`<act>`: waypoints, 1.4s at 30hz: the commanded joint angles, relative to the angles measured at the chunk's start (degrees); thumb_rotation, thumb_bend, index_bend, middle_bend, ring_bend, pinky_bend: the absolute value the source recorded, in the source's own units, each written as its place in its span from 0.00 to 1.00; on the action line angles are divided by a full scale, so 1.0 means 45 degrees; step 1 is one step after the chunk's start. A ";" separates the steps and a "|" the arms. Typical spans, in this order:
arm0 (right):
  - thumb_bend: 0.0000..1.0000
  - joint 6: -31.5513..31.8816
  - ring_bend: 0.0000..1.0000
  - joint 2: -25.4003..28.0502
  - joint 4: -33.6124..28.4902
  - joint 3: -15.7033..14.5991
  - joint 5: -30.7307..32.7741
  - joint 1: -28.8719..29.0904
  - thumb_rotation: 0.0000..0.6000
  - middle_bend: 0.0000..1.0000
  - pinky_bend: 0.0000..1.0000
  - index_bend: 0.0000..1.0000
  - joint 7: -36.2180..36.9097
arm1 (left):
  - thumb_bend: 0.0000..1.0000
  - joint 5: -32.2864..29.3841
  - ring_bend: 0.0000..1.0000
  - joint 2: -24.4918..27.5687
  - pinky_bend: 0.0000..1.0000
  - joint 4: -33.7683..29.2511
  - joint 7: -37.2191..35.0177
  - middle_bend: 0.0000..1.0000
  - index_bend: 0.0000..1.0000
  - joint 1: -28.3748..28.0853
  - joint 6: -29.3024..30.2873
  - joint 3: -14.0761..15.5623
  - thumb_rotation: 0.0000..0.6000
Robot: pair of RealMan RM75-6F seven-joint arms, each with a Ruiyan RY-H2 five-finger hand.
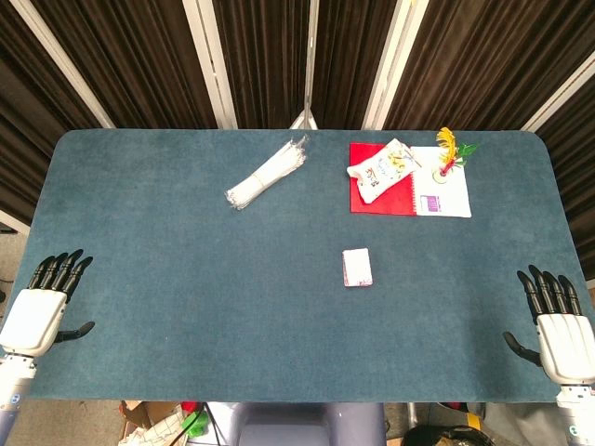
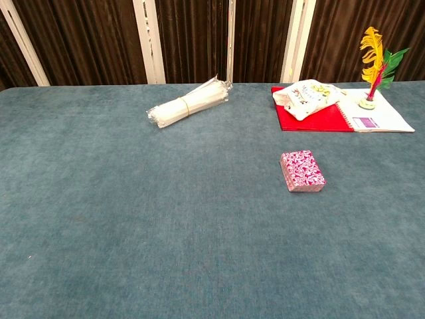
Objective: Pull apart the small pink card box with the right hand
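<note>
The small pink patterned card box (image 1: pixel 357 268) lies flat and closed on the blue table, a little right of centre; the chest view shows the card box (image 2: pixel 303 171) at middle right. My right hand (image 1: pixel 561 330) hovers above the table's near right corner, fingers spread and holding nothing, well to the right of the box. At the near left corner my left hand (image 1: pixel 42 307) is likewise spread and empty. Neither hand shows in the chest view.
A bundle of clear-wrapped white sticks (image 1: pixel 268 174) lies at the back centre. At the back right sit a red notebook (image 1: pixel 380 193), a white snack bag (image 1: pixel 382 169) on it, a white sheet (image 1: pixel 444 196) and a yellow feather toy (image 1: pixel 449 152).
</note>
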 commanded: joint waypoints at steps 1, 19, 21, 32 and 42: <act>0.24 -0.0011 0.00 0.0002 -0.0016 -0.0002 0.0013 -0.0004 1.00 0.00 0.00 0.00 -0.0012 | 0.00 0.0003 0.00 0.0022 0.00 -0.0029 -0.0030 0.00 0.00 -0.0002 -0.0015 0.0010 1.00; 0.23 -0.1042 0.00 0.0437 -0.1186 0.0417 0.0668 0.0597 1.00 0.00 0.00 0.00 -0.0032 | 0.00 -0.0027 0.00 0.0125 0.00 -0.0120 -0.0232 0.00 0.00 0.0048 0.0039 0.0007 1.00; 0.23 -0.1559 0.00 0.0532 -0.1524 0.0587 0.0898 0.0947 1.00 0.00 0.00 0.00 -0.0399 | 0.00 -0.0040 0.00 0.0159 0.00 -0.0182 -0.0314 0.00 0.00 0.0049 0.0053 -0.0013 1.00; 0.23 -0.5354 0.00 -0.0244 -0.2608 0.1676 0.3493 0.3692 1.00 0.00 0.00 0.00 -0.3427 | 0.00 -0.0087 0.00 0.0257 0.00 -0.0231 -0.0497 0.00 0.00 0.0032 -0.0020 -0.0016 1.00; 0.23 -0.7230 0.00 -0.2485 -0.1658 0.2334 0.6065 0.6125 1.00 0.01 0.00 0.00 -0.6099 | 0.00 -0.0270 0.00 0.0439 0.00 -0.0300 -0.0906 0.00 0.00 -0.0040 -0.0287 -0.0035 1.00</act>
